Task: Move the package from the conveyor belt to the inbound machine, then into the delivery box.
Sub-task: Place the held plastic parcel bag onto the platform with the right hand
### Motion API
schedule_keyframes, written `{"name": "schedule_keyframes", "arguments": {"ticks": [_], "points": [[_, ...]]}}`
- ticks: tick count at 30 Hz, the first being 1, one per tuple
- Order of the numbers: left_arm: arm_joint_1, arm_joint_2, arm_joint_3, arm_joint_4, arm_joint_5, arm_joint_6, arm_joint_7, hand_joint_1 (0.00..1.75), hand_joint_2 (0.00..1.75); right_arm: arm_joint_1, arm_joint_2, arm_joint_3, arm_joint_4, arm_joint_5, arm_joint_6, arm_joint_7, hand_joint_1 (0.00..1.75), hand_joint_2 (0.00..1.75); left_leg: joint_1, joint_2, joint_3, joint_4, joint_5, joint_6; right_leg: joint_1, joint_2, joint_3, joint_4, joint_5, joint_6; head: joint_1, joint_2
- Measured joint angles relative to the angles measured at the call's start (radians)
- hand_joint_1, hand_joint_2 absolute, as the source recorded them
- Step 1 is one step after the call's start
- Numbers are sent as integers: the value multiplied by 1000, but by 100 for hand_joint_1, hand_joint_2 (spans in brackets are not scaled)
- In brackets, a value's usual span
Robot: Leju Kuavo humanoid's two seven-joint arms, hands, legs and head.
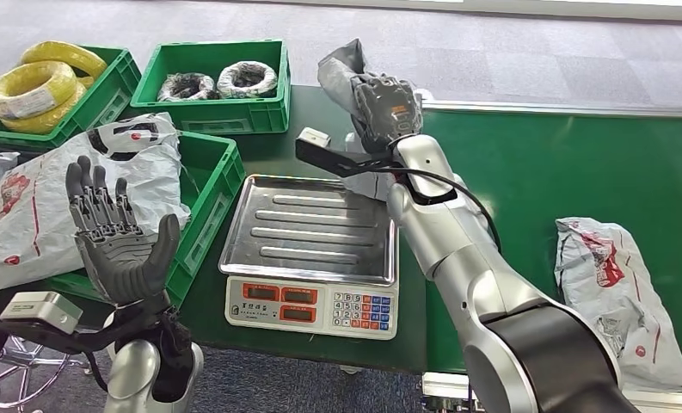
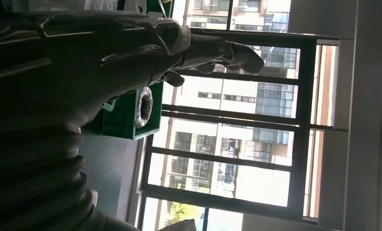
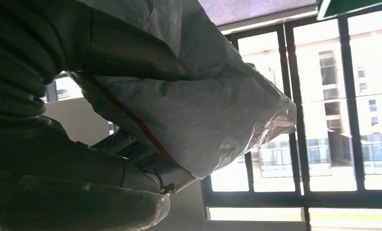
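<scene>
My right hand (image 1: 387, 107) is raised over the far edge of the scale's steel tray (image 1: 311, 225) and grips a grey plastic package (image 1: 341, 70), which sticks up above the hand. The right wrist view has that package (image 3: 198, 101) held against the hand (image 3: 59, 159), with windows behind it. A second white package with red print (image 1: 617, 292) lies on the green conveyor belt (image 1: 561, 172) at the right. My left hand (image 1: 118, 237) is held up, palm forward and fingers spread, holding nothing, in front of a green bin (image 1: 201, 202). The left wrist view has the left hand (image 2: 131, 43) dark against windows.
The scale (image 1: 311, 308) with its red displays and keypad stands at the table's front. The near green bin holds a large white bag (image 1: 79, 194). Two more green bins at the back hold yellow cable coils (image 1: 40, 82) and black-and-white coils (image 1: 217, 82).
</scene>
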Motion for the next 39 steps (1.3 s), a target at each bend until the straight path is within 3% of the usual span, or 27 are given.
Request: {"name": "schedule_keyframes", "arguments": {"ticks": [4,8,23,24,27,28,31,39], "points": [[1,1,8,0,-3,-12,0,0,175,24,30,59,-3,-48,15,-33,175,175,0,0,0,0,0,0,0,0,0,0,0,0,0,0],[3,2,17,-2,-8,-17,0,0,175,45,43,185,-26,-161,60,-36,175,175,0,0,0,0,0,0,0,0,0,0,0,0,0,0],[3,0,42,-21,-18,-36,0,0,175,109,48,598,-46,-402,164,-26,175,175,0,0,0,0,0,0,0,0,0,0,0,0,0,0],[3,0,43,-21,-17,-36,0,0,175,113,48,621,-46,-415,178,-26,138,175,0,0,0,0,0,0,0,0,0,0,0,0,0,0],[3,0,45,-21,-16,-37,0,0,175,130,48,684,-45,-456,220,-26,7,175,0,0,0,0,0,0,0,0,0,0,0,0,0,0],[4,0,45,-21,-15,-37,0,0,175,137,48,700,-44,-469,228,-24,0,131,0,0,0,0,0,0,0,0,0,0,0,0,0,0],[6,0,46,-21,-14,-35,0,0,175,154,48,734,-37,-499,227,-11,0,0,0,0,0,0,0,0,0,0,0,0,0,0,0,0],[19,0,45,-28,-14,-16,0,0,175,161,48,753,-6,-552,146,51,0,0,0,0,0,0,0,0,0,0,0,0,0,0,0,0]]}}
